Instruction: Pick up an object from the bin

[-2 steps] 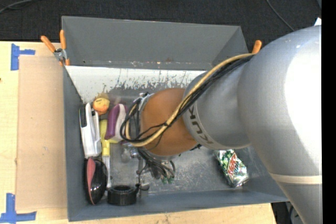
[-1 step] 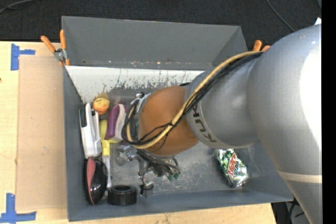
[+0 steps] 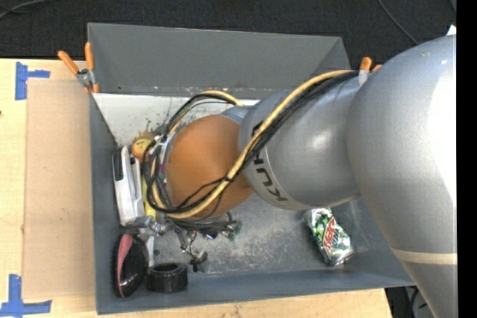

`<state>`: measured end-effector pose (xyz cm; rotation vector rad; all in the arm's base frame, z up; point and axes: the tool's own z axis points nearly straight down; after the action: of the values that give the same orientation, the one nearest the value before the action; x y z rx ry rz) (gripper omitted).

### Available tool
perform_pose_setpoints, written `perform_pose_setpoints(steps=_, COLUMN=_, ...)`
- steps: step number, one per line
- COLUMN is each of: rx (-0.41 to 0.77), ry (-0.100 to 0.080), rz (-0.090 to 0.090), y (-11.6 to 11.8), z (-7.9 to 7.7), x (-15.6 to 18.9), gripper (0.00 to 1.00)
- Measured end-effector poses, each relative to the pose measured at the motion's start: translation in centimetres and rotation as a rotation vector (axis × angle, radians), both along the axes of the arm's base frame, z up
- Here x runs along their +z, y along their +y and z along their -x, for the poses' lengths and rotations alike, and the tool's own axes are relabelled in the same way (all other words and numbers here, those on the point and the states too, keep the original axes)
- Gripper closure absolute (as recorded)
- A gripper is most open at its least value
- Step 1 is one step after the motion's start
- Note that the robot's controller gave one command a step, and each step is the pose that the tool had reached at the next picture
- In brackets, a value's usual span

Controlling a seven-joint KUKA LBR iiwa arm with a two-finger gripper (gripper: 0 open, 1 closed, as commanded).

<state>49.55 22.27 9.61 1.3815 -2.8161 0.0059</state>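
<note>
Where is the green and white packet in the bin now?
In the camera view, the packet lies alone on the floor near the lower right corner of the bin, beside the grey arm.

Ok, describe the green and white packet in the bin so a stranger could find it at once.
Find the grey metal bin and look to its lower right corner, just under the big silver arm. A crumpled green and white packet lies there alone on the floor. The black ring, dark oval thing and white block all crowd the left side.

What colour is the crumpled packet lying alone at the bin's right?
The crumpled packet is green and white with red, camera view.
</note>
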Motion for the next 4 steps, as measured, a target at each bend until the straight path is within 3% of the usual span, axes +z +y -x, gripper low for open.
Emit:
perform_pose_setpoints(steps=1, rx=-0.163, ry=-0.010, rz=-0.002, y=1.5, z=1.1, x=-2.2, gripper=0.00)
perform_pose_setpoints(steps=2, rx=0.423, ry=-0.023, rz=-0.008, y=1.5, z=1.9, x=-2.3, gripper=1.00)
perform_pose_setpoints(steps=3, rx=0.422, ry=-0.023, rz=-0.008, y=1.5, z=1.9, x=-2.3, gripper=1.00)
perform_pose_setpoints(steps=4, rx=0.422, ry=-0.011, rz=-0.004, y=1.4, z=2.3, x=-0.8, gripper=1.00)
